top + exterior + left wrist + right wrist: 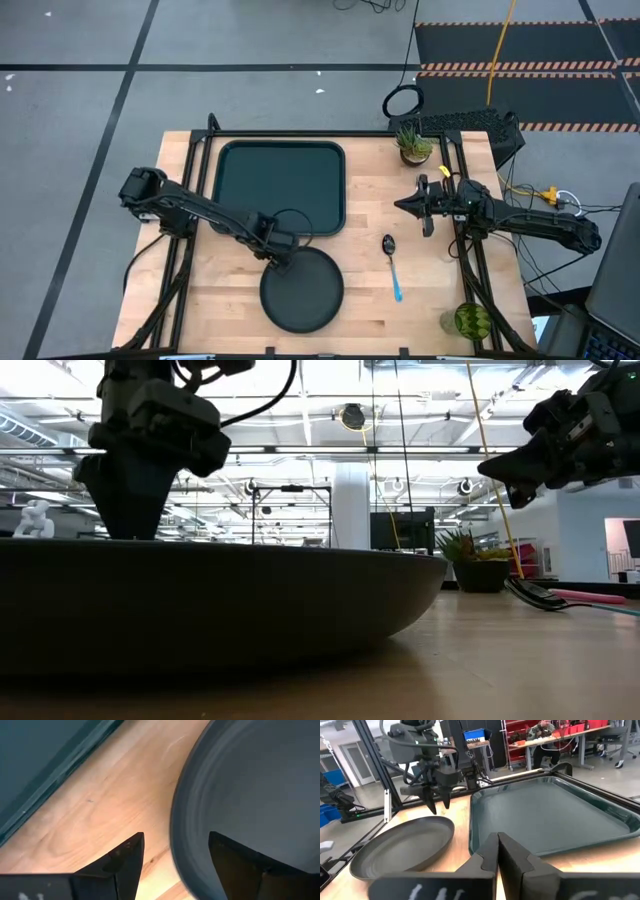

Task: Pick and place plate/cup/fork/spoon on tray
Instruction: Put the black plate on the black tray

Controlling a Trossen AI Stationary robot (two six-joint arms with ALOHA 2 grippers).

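Observation:
The dark round plate [302, 290] lies flat on the wooden table near the front edge, in front of the dark green tray [280, 185]. My left gripper [172, 855] is open at the plate's far left rim [182, 820], one finger over the wood and one over the plate's inside. I see no touch. My right gripper [402, 205] is shut and empty, raised to the right of the tray. The blue-handled spoon [391, 268] lies on the table right of the plate. The green cup [472, 320] stands at the front right corner. A pink handle [590, 597] shows low in the low view.
A small potted grassy plant [413, 145] stands at the table's far right, behind my right gripper. The tray's inside [555, 815] holds nothing. Bare wood lies between the plate and the spoon. A person sits at a bench far behind the table [545, 730].

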